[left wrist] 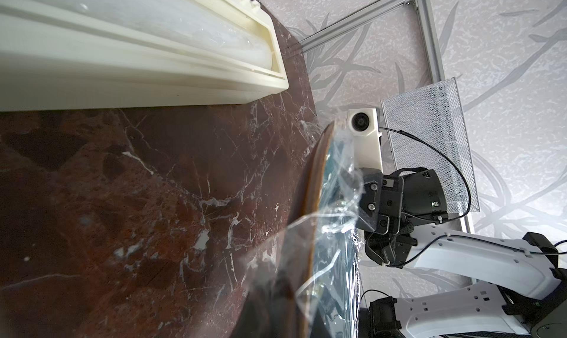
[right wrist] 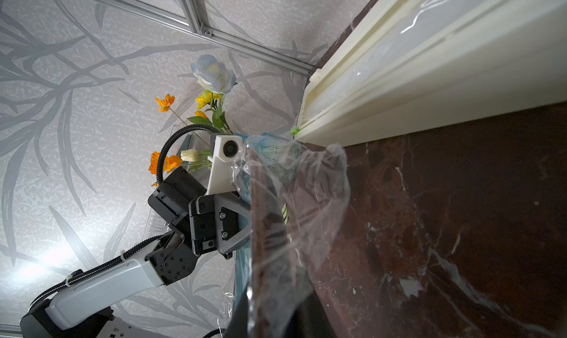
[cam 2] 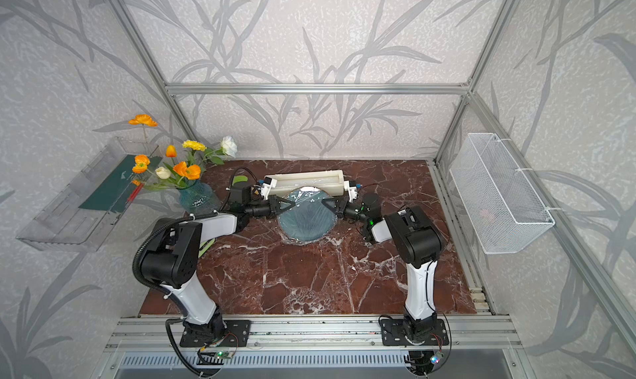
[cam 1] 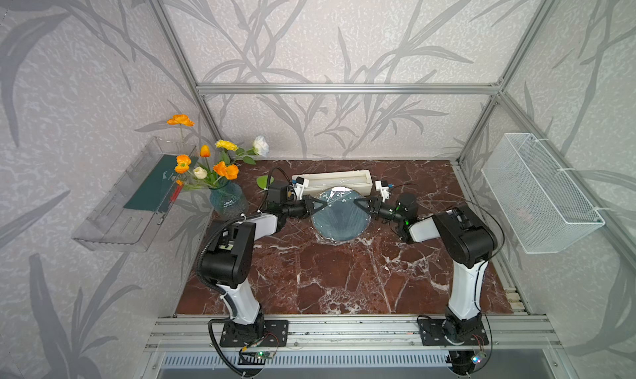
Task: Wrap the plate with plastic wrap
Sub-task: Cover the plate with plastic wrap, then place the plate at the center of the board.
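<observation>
**Two grippers pinching one film-covered plate**

Two black parallel grippers are meeting at a round, shallow, dark blue-grey ceramic plate (cam 1: 340, 222). In both top views it is being held toward 12 o'clock from the middle of the red-brown marble table (cam 1: 344, 281). The left gripper (cam 1: 324, 203) is reaching in at the plate's 10 o'clock rim. Its jaws are standing almost closed and are clamping that rim with film caught between them. The right gripper (cam 1: 357, 201) is coming in at the 2 o'clock rim. Its jaws are likewise narrowed onto the edge.

Thin, transparent, glossy plastic wrap (cam 1: 339, 195) is covering the plate's top face. It is glinting white toward 12 o'clock and wrinkling around the rim. In the left wrist view the wrap (left wrist: 334, 229) is bunching against the right gripper (left wrist: 362, 196) beside the plate's edge (left wrist: 310, 198). In the right wrist view loose film (right wrist: 319, 198) is hanging past the rim (right wrist: 264, 213) opposite the left gripper (right wrist: 242, 223). The plate is being held off the table.

A long cream-white rectangular dispenser box (cam 1: 332, 179) is lying just beside the plate at its 12 o'clock. A blue glass vase of orange, yellow and white flowers (cam 1: 227, 198) is standing at its 9 o'clock. A white wire basket (cam 1: 540, 195) is hanging on the wall at 3 o'clock.
</observation>
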Tool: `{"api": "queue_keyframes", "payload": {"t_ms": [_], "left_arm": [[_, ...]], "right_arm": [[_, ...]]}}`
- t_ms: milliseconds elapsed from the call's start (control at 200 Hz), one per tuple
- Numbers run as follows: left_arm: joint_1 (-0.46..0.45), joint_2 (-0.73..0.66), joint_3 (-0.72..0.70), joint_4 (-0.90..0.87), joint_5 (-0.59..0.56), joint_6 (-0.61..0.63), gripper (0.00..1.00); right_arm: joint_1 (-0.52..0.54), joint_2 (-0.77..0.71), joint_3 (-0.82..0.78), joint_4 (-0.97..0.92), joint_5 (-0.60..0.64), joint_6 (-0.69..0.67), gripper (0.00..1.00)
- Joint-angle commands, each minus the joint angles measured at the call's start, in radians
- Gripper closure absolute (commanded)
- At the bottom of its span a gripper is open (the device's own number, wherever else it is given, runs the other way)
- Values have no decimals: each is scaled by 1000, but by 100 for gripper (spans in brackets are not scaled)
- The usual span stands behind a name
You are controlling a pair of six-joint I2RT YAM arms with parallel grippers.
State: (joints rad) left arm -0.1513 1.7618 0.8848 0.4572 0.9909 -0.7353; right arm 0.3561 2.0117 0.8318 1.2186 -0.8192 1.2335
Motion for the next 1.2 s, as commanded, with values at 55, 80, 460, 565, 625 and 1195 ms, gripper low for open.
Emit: {"api": "queue_keyframes", "payload": {"t_ms": [55,80,460,565,625,1195], "left_arm": [[28,-28,24,160,-47,-101,100],[29,-23,25,159,-47,-104,94],[29,-120,60,-349,-284,181,1],[29,-181,64,-489,-439,245,0],[28,-215,47,-510,-493,257,0],[-2,-424,-225,-326,-680,165,0]], "right_arm": [[11,-58,-14,92,-107,61,95],[11,-58,-12,85,-104,60,96],[10,-64,28,-261,-21,-156,100],[10,-41,56,-370,17,-251,100],[10,-16,77,-397,28,-280,100],[-75,-55,-54,-442,5,-343,36]]}}
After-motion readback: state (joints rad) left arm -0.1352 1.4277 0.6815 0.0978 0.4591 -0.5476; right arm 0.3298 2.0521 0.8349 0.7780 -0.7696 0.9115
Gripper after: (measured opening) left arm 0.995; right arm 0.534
